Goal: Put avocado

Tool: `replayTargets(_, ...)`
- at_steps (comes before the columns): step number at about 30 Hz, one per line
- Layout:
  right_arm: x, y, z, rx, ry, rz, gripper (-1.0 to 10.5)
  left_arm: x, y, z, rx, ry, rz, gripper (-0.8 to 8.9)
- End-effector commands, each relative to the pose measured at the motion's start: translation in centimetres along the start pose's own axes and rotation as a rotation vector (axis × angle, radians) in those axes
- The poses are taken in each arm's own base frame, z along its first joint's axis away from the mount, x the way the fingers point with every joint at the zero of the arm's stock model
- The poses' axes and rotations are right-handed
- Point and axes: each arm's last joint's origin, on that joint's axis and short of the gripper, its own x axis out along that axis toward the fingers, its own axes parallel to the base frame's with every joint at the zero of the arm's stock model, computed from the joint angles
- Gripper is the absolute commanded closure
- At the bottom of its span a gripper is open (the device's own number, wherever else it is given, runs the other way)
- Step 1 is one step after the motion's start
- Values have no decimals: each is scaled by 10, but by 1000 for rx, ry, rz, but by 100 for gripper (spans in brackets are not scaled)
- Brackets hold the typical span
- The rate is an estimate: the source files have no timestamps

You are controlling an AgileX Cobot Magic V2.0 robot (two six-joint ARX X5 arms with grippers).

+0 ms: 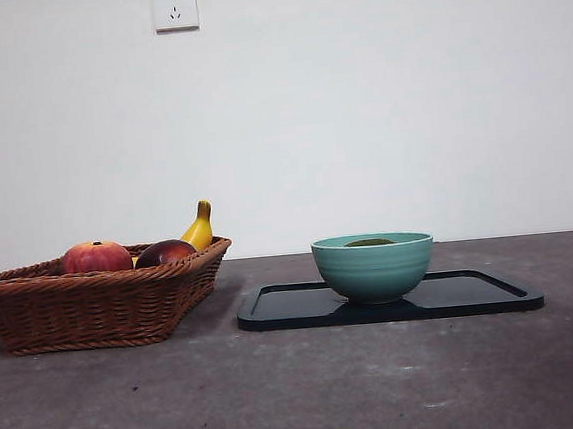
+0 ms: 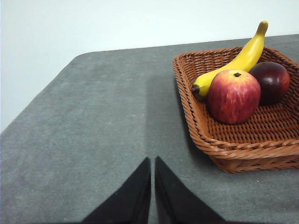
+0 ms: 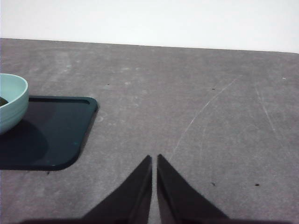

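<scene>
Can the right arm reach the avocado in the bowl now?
Probably yes. The avocado lies low in the open bowl, nothing covering it. The right gripper, shut, waits over bare table beside the tray.

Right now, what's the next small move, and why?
Probably none: keep both arms back. A dark green top, likely the avocado, shows inside the teal bowl on the black tray. The basket holds only the apple, banana and maroon fruit. The left hand and right hand are shut, holding nothing.
</scene>
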Motion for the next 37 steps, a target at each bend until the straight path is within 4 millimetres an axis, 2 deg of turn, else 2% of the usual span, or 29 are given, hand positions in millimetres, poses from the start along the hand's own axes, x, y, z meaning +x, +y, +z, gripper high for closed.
replayTargets(1,1,0,-3,16,16,-6,940,2,0,-7,-7,29,2,801)
replayTargets(37,0,0,0,17,-11,-6,940,2,0,-7,-7,29,2,801)
